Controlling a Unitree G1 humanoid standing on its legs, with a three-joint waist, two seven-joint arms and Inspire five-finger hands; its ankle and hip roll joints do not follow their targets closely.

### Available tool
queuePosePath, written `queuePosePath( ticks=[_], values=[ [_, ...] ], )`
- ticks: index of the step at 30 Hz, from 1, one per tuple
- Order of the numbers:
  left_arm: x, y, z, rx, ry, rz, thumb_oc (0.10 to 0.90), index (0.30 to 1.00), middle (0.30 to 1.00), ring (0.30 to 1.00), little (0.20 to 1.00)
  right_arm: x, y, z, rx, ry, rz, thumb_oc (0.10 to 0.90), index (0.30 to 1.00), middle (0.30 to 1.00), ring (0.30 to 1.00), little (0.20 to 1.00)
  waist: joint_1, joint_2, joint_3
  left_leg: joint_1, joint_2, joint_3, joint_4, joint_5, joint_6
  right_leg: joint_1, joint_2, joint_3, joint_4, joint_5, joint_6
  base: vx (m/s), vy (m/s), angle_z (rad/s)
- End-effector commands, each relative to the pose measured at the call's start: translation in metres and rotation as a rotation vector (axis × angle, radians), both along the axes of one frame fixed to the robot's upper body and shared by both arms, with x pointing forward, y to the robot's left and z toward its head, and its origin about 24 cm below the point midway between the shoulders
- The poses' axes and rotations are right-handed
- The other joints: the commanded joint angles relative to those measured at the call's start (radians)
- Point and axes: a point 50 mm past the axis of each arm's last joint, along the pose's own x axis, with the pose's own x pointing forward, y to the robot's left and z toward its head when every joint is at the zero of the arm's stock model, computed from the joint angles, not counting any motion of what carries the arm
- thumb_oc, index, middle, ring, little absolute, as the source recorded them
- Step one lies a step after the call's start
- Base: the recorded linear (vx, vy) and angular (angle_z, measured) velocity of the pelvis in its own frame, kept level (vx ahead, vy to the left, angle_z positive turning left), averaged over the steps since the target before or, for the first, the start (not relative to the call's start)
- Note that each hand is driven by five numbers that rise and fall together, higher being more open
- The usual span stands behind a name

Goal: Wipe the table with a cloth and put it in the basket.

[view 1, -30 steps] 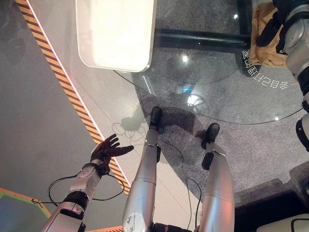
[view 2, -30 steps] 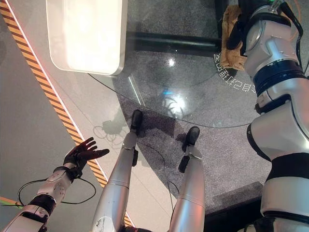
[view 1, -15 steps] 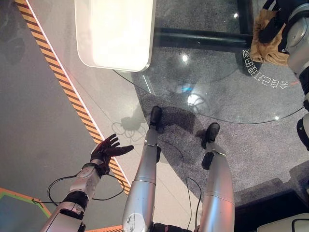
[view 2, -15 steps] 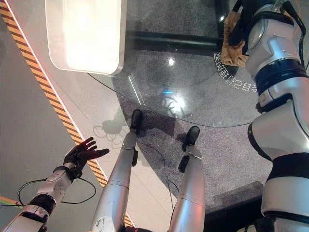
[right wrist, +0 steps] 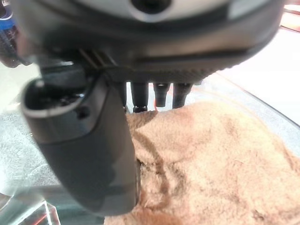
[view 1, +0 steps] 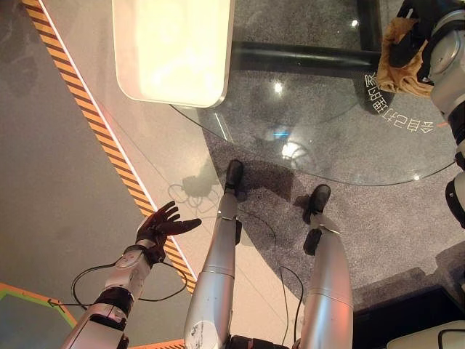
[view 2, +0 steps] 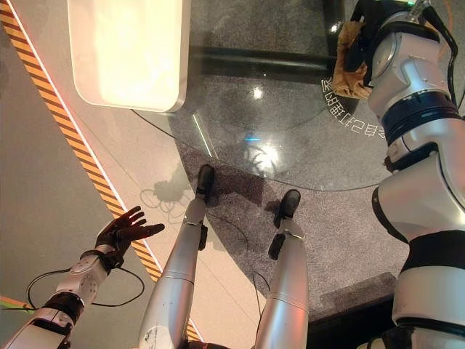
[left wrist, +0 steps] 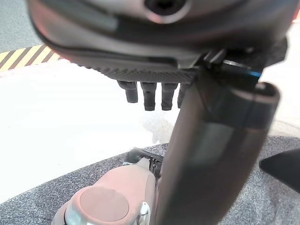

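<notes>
1. The left hand (view 1: pixel 161 226) hangs low at the robot's left side, fingers straight and spread, arm bent.
2. The right hand (view 1: pixel 407 43) reaches far forward, fingers extended downward, arm outstretched.

The cloth (view 1: pixel 404 58) lies on the table's (view 1: pixel 327 138) far right, under the right hand (view 1: pixel 408 27); the left hand (view 1: pixel 161 227) is well apart, left of the table.

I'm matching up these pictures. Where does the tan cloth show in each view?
Left eye view: cloth at top right, on the glass table, under the right hand.
Right eye view: top right, beside the silver arm.
Right wrist view: just past the fingers.
Left wrist view: not in it.
Shared landmark: the white lettering near the cloth.
</notes>
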Motion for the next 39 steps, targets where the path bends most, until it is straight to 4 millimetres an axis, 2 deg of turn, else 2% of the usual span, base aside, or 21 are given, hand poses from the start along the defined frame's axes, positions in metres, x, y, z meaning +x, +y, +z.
queuePosePath(
  ticks=[1,11,27,39],
  values=[
    [-0.018,0.022,-0.009,0.041,0.059,0.047,0.800,0.900,0.900,0.900,0.900,-0.014,-0.027,0.013,-0.070,-0.058,-0.127,0.100,0.300,0.300,0.300,0.200,-0.016,0.044,-0.013,0.001,-0.079,0.065,0.001,-0.048,0.099,0.045,0.065,-0.127,-0.128,0.042,-0.040,0.00,0.000,0.00],
    [-0.018,0.019,-0.011,0.039,0.057,0.045,0.800,0.900,0.900,0.900,0.900,-0.015,-0.018,0.020,-0.076,-0.190,-0.078,0.100,0.300,0.300,0.300,0.200,-0.020,0.044,-0.013,0.001,-0.081,0.066,0.000,-0.049,0.100,0.044,0.068,-0.125,-0.130,0.044,-0.038,0.00,0.000,0.00],
    [-0.016,0.014,-0.011,0.034,0.053,0.042,0.800,0.900,0.900,0.900,0.900,-0.012,-0.008,0.019,-0.073,-0.238,-0.052,0.100,0.300,0.300,0.300,0.200,-0.023,0.048,-0.013,-0.001,-0.082,0.069,-0.004,-0.049,0.099,0.042,0.073,-0.122,-0.136,0.045,-0.038,0.00,0.000,0.00],
    [-0.012,0.000,-0.013,0.012,0.045,0.016,0.800,0.900,0.900,0.900,0.900,0.000,0.047,0.012,-0.021,-0.296,0.150,0.100,0.300,0.300,0.300,0.200,-0.019,0.063,-0.013,0.001,-0.090,0.068,-0.005,-0.051,0.098,0.042,0.076,-0.118,-0.140,0.037,-0.041,0.00,0.012,-0.01]
  ],
)
